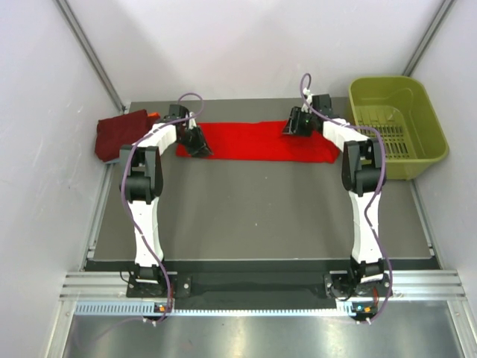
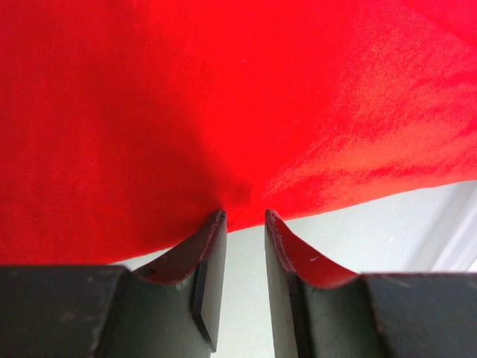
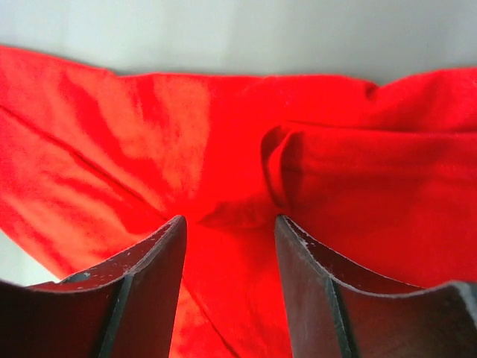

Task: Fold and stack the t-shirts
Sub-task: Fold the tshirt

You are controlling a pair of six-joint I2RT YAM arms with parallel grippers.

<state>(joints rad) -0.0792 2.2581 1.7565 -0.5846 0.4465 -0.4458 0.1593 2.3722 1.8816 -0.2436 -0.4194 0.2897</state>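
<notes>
- The red shirt (image 1: 253, 142) lies along the far part of the counter (image 1: 261, 216) as a long, narrow strip, its long axis running left to right.
- It is bright red, mostly flat, and creased at both ends.
- The left fingers (image 2: 203, 253) are parted at its puckered left edge.
- The right fingers (image 3: 149, 261) are spread, straddling a raised fold.
- A dark maroon shirt (image 1: 119, 134) sits folded at the far left.

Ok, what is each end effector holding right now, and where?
Left end effector is part open at the red t-shirt's edge. Right end effector straddles a fold; grip cannot be told.
</notes>
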